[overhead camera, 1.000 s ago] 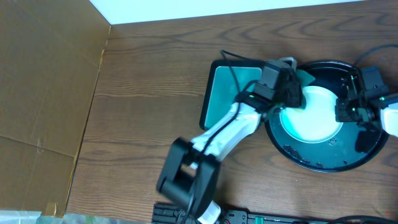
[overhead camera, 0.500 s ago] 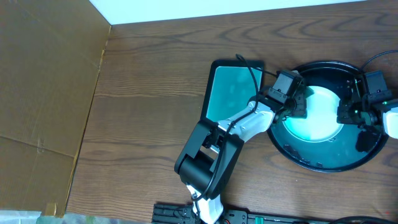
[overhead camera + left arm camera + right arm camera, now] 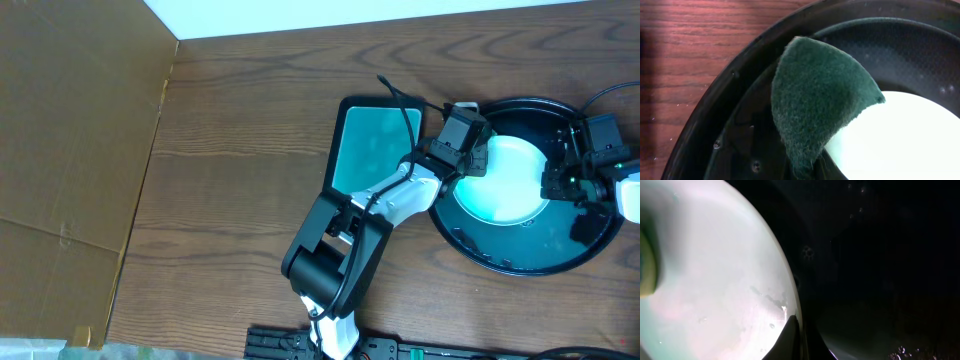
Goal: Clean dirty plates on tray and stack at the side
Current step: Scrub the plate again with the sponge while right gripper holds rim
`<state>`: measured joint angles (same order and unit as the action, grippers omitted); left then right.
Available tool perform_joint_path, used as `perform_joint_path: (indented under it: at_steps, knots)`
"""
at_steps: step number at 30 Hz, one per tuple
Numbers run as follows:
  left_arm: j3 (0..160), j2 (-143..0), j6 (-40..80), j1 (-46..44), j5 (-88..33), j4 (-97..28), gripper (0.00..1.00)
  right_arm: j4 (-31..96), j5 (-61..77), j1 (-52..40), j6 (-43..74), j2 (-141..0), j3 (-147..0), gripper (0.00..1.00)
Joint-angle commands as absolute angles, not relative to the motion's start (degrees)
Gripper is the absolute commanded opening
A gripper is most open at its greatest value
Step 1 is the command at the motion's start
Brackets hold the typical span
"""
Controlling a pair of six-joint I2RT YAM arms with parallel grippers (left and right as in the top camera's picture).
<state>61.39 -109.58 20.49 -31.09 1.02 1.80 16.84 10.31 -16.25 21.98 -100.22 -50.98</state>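
Wood table [image 3: 240, 150] w/ cardboard along the left and a white wall up top is carrying the whole setup. Tray [image 3: 520, 268] is sitting at the right end, teal dish [image 3: 365, 150] just beside it on the left.

Only one plate [image 3: 505, 185] is showing, lying flat inside the tray (can't tell if others are lying under it).

L gripper [image 3: 478, 160] is gripping a green pad [image 3: 815, 100] – jaws clamped narrow on it – and the pad is hanging over the plate's left edge, overlapping rim and tray floor. Can't tell if it's pressing down or just hovering.

R gripper [image 3: 560, 185] is sitting closed at the plate's right rim; in the wrist view the rim is running straight into its tips [image 3: 792, 337], so it looks to be pinching the plate to steady it.

Step, as I'm reading it: scrubbing plate no. 1, nothing stacked at the side yet. Faint marks are showing near the right rim in the wrist view.

Next move is calling for the pad sweeping inward across the plate – right side holding firm so the plate isn't sliding on the glossy tray.
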Motion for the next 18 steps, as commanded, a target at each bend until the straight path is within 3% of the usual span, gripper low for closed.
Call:
perform_joint_path:
  at_steps: [1,7,18]
  knots:
    - [60.86,-113.06,20.95,-29.10,1.21,3.20,0.07,17.45,7.55,-16.05,22.24,-100.77,-49.71,0.01]
    - [60.86,-114.98,21.65,-29.10,-4.93,4.71,0.07,17.08,7.55,-16.05,22.24,-100.77,-49.71,0.01]
    - [60.86,-109.03,14.15,-29.10,-12.93,-4.75,0.07,16.32,7.53,-16.05,22.22,-100.77,-49.71,0.01]
